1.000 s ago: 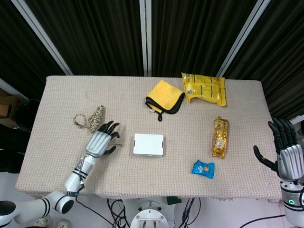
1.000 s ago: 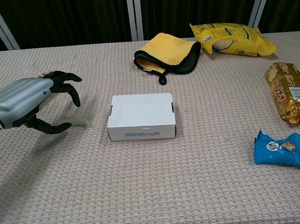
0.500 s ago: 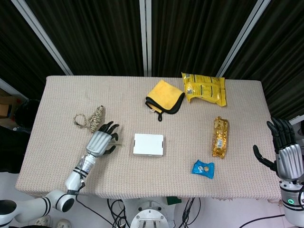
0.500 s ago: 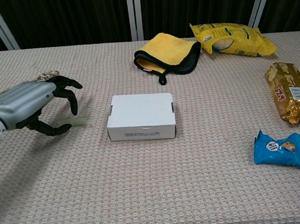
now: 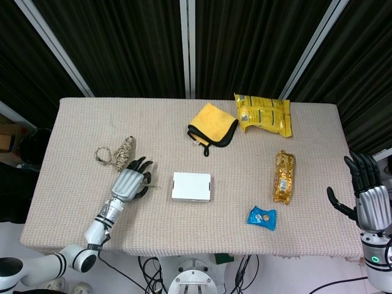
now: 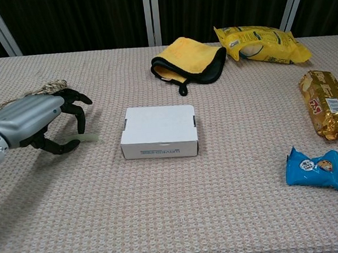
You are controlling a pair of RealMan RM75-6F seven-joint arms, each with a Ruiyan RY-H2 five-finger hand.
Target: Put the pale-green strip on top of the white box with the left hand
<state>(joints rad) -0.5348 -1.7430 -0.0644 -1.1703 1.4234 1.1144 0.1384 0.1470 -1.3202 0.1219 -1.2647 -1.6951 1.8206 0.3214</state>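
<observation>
The white box (image 5: 192, 186) (image 6: 159, 130) lies flat near the middle of the table. To its left, the pale-green strip (image 6: 87, 137) lies on the cloth, with only its right end showing. My left hand (image 5: 128, 182) (image 6: 37, 122) is low over the strip. Its dark fingers arch down over the strip and the thumb reaches in from the near side, but I see no firm grip. My right hand (image 5: 370, 196) hovers off the table's right edge with its fingers spread and nothing in it. It does not show in the chest view.
A coil of rope (image 5: 116, 153) (image 6: 49, 87) lies just behind the left hand. A yellow cloth (image 5: 212, 124) (image 6: 187, 59) and a yellow bag (image 5: 263, 113) (image 6: 262, 43) are at the back. A gold packet (image 5: 284, 176) (image 6: 326, 105) and a blue packet (image 5: 262, 217) (image 6: 316, 170) lie at the right.
The left hand has sunk toward the table and moved slightly right, and its fingers have curled further down over the strip. The right hand has barely moved.
</observation>
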